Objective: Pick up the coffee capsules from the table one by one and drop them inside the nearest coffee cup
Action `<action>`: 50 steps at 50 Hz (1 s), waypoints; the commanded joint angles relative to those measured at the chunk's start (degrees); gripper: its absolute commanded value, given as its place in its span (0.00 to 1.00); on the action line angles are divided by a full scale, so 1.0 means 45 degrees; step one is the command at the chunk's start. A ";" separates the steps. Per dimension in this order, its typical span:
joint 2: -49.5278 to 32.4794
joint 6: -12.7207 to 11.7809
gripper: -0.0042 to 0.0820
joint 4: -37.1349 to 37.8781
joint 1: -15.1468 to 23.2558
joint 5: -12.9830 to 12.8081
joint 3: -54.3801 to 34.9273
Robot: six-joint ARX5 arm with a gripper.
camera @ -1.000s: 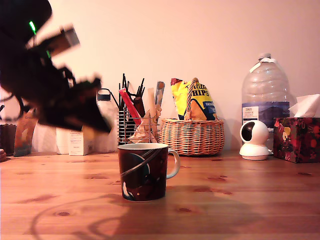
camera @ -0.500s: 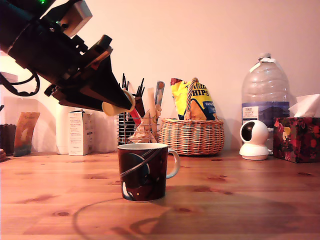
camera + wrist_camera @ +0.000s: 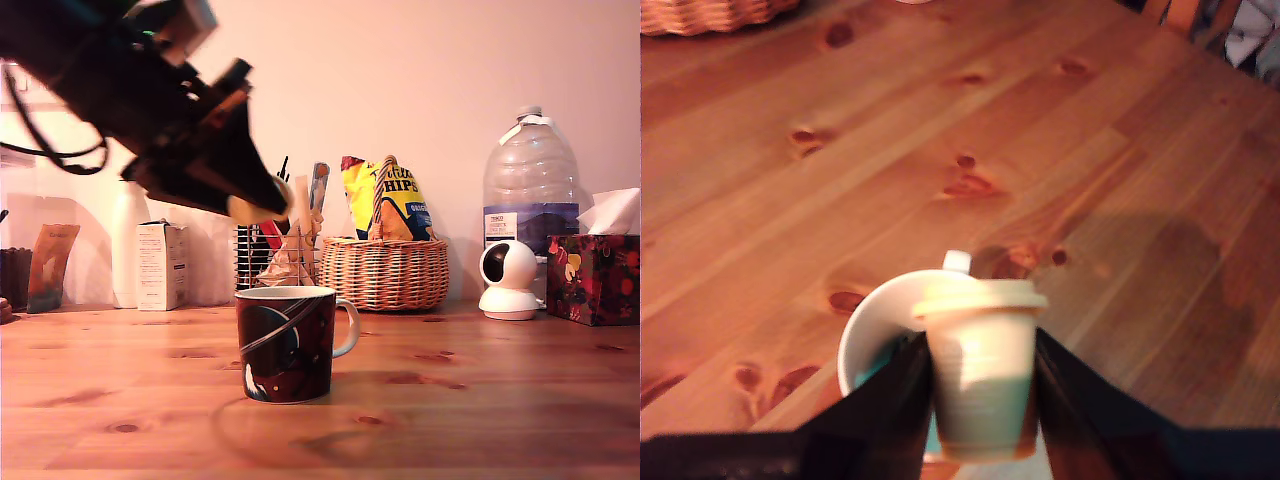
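Hanging above the coffee cup (image 3: 288, 342) on the table (image 3: 480, 400), the gripper (image 3: 980, 385) is seen closed on a cream coffee capsule (image 3: 982, 372), held over the cup's white rim

A lived-in home — behind the patterned mug (image 3: 287, 343) on the wooden table (image 3: 480, 400) stand a snack-filled wicker basket (image 3: 384, 272), water bottle (image 3: 531, 190) and tissue box (image 3: 593, 278).

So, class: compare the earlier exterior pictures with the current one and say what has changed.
The gripper, shut on a coffee capsule, rose slightly from mid-height on the exterior view's left and swung rightward until it hangs above the coffee cup. The cup, the basket and the water bottle stayed put.
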 commanded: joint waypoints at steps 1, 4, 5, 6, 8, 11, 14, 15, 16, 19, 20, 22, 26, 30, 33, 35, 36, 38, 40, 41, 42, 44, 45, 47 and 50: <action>0.0602 0.0204 0.23 -0.0296 -0.0112 0.0000 0.0291; 0.0952 0.0384 0.23 -0.0631 -0.0151 -0.0005 0.0661; 0.1073 0.0384 0.23 -0.0748 -0.0155 -0.0034 0.0782; 0.1175 0.0491 0.23 -0.0855 -0.0165 -0.0044 0.0894; 0.1438 0.0495 0.23 -0.1064 -0.0199 -0.0063 0.1161; 0.1763 0.0612 0.23 -0.1428 -0.0238 -0.0121 0.1525; 0.2089 0.0748 0.23 -0.1831 -0.0262 -0.0267 0.1860; 0.2166 0.0748 0.23 -0.1943 -0.0262 -0.0267 0.1938; 0.2249 0.0835 0.23 -0.2035 -0.0267 -0.0393 0.2006; 0.2448 0.0835 0.23 -0.2297 -0.0287 -0.0481 0.2176; 0.2506 0.0845 0.23 -0.2361 -0.0287 -0.0476 0.2210; 0.2579 0.0845 0.23 -0.2414 -0.0287 -0.0481 0.2229; 0.2637 0.0845 0.23 -0.2560 -0.0287 -0.0481 0.2234; 0.2637 0.0840 0.24 -0.2681 -0.0287 -0.0476 0.2234; 0.2637 0.0835 0.24 -0.2696 -0.0282 -0.0471 0.2234; 0.2637 0.0826 0.24 -0.2701 -0.0282 -0.0471 0.2234; 0.2637 0.0826 0.24 -0.2701 -0.0282 -0.0471 0.2234; 0.2637 0.0826 0.24 -0.2705 -0.0282 -0.0471 0.2234; 0.2637 0.0826 0.24 -0.2720 -0.0282 -0.0471 0.2234; 0.2637 0.0826 0.24 -0.2725 -0.0282 -0.0471 0.2234; 0.2637 0.0826 0.24 -0.2730 -0.0282 -0.0471 0.2234; 0.2637 0.0826 0.24 -0.2735 -0.0282 -0.0471 0.2234; 0.2637 0.0826 0.24 -0.2739 -0.0282 -0.0471 0.2234; 0.2637 0.0826 0.24 -0.2754 -0.0282 -0.0471 0.2234; 0.2637 0.0831 0.27 -0.2793 -0.0282 -0.0471 0.2234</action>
